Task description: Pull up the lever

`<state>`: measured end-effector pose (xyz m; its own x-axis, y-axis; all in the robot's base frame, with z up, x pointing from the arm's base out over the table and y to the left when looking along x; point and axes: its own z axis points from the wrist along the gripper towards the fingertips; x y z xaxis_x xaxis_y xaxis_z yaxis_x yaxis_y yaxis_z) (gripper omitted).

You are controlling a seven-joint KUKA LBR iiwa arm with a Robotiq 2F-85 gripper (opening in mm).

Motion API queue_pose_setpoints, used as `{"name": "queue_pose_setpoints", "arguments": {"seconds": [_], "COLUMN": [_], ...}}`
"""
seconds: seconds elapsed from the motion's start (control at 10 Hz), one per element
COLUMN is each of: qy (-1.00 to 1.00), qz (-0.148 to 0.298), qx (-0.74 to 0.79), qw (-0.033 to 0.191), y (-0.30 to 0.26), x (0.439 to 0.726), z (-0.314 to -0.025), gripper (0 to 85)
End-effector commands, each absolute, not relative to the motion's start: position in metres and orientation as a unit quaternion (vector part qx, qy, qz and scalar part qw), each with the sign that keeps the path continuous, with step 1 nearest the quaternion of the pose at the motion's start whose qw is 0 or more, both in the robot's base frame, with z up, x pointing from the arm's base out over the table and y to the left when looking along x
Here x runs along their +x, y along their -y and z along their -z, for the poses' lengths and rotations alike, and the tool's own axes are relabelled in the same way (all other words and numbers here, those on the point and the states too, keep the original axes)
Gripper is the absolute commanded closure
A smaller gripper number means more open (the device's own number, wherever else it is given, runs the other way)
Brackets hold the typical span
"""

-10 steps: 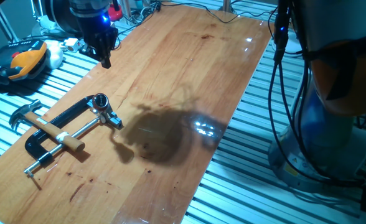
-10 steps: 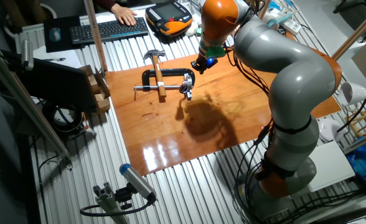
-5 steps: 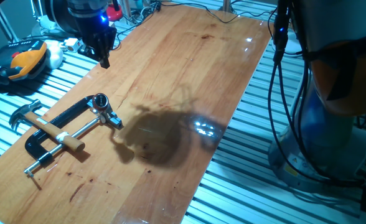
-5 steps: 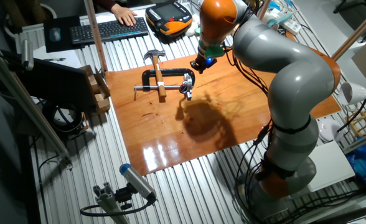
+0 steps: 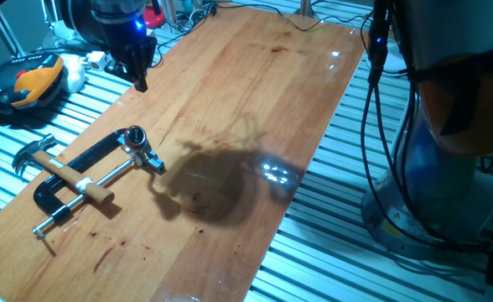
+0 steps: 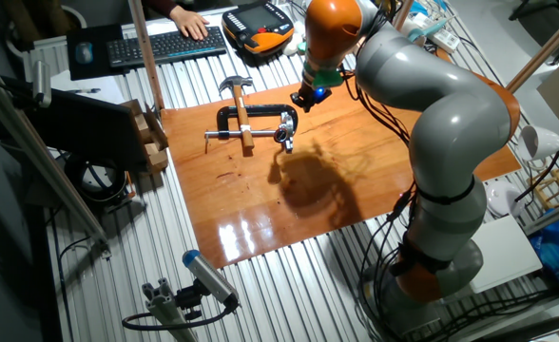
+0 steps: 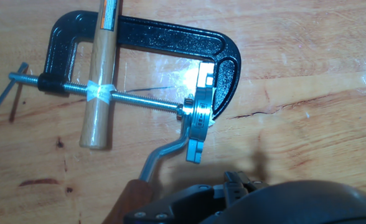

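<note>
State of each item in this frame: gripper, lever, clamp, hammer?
gripper: raised above the table's far edge, holding nothing; open or shut cannot be told.
lever: lying low against the table, untouched.
clamp: flat on the wood, threaded rod run through to the chrome head.
hammer: lying across the clamp, handle over the rod.

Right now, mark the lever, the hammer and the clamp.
lever [image 7: 164, 151], hand view, on its curved silver arm.
hammer [image 7: 98, 93], hand view, on its wooden shaft.
clamp [image 7: 164, 40], hand view, on its black frame.

A wooden tabletop carries a black clamp and hammer
</note>
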<state>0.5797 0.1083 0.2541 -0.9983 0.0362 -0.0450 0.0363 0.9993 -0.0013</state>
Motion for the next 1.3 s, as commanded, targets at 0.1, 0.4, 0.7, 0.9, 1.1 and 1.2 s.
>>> {"name": "queue_pose_setpoints", "arguments": {"seconds": [0.1,0.4,0.7,0.9,1.1,1.2], "qy": [-1.0,-1.0,-1.0,-0.999,-0.999,-0.999], "qz": [0.0,0.0,0.0,0.0,-0.001,0.0], "qx": [0.017,0.017,0.013,0.013,0.014,0.014], "qw": [0.022,0.022,0.029,0.03,0.031,0.03], "y": [-0.1081,-0.1073,-0.1078,-0.1081,-0.1082,-0.1083], "x": [0.5807,0.5812,0.5805,0.5798,0.5797,0.5797], "z": [-0.2533,-0.2529,-0.253,-0.2531,-0.253,-0.253], "gripper": [85.0,85.0,85.0,85.0,85.0,85.0]}}
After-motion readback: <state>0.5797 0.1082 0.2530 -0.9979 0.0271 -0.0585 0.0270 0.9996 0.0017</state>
